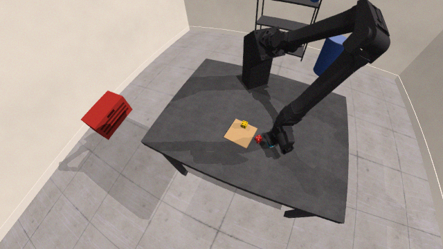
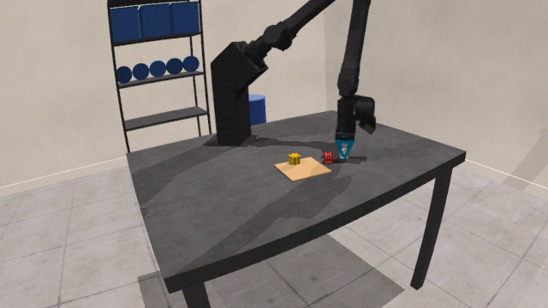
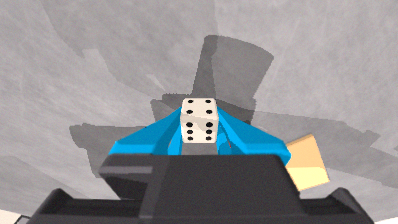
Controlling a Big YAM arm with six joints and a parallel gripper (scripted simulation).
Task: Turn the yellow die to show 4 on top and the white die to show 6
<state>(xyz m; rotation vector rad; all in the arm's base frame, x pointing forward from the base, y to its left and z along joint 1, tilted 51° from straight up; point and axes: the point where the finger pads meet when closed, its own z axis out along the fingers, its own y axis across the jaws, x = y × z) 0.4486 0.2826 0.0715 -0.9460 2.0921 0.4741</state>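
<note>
The white die [image 2: 344,150] [image 3: 199,120] is between the fingertips of my gripper [image 1: 270,145] [image 2: 344,156] [image 3: 199,112], which is shut on it at table level. In the wrist view the die shows a 4 on its farther face and a 6 on the face nearer the gripper body. The yellow die [image 1: 244,124] [image 2: 294,159] sits on the tan mat [image 1: 239,137] [image 2: 300,173] [image 3: 308,157], near its back corner; its top number is too small to tell. The red die [image 1: 258,139] [image 2: 328,157] stands on the table between mat and gripper, off the mat.
The dark table [image 1: 194,114] [image 2: 205,192] carries the arm's base [image 1: 256,66] [image 2: 233,103] at its back. The red die is close beside the fingers, on the side toward the mat. A red box [image 1: 105,114], a shelf [image 2: 163,117] and a blue barrel [image 1: 329,55] [image 2: 258,109] are off the table.
</note>
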